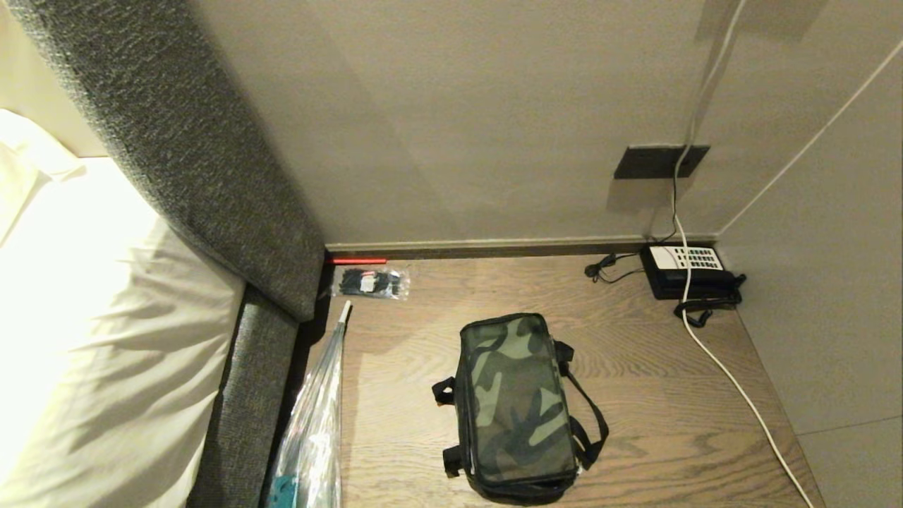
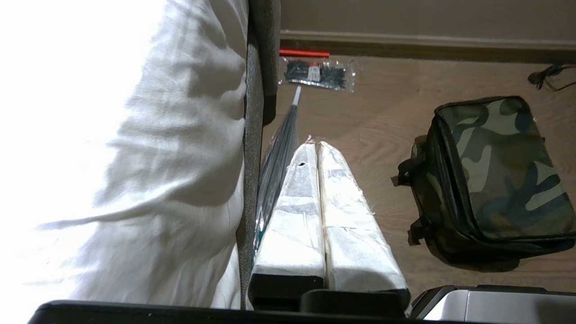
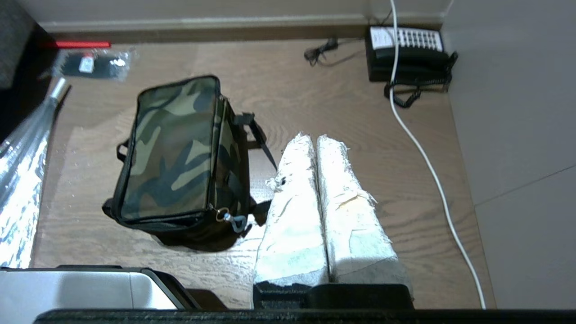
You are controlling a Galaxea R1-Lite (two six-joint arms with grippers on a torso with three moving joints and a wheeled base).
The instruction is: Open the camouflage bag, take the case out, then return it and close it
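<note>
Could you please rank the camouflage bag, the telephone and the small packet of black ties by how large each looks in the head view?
1. camouflage bag, though nearest the camera
2. telephone
3. packet of black ties

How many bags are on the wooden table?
2: the camouflage bag sits closed in the middle and a small clear packet lies by the back wall. More may be out of view.

bag (image 1: 517, 406) mid-table (image 1: 656, 395), toward front edge; telephone (image 1: 688, 271) in back right corner; packet (image 1: 372, 283) in back left corner.
</note>
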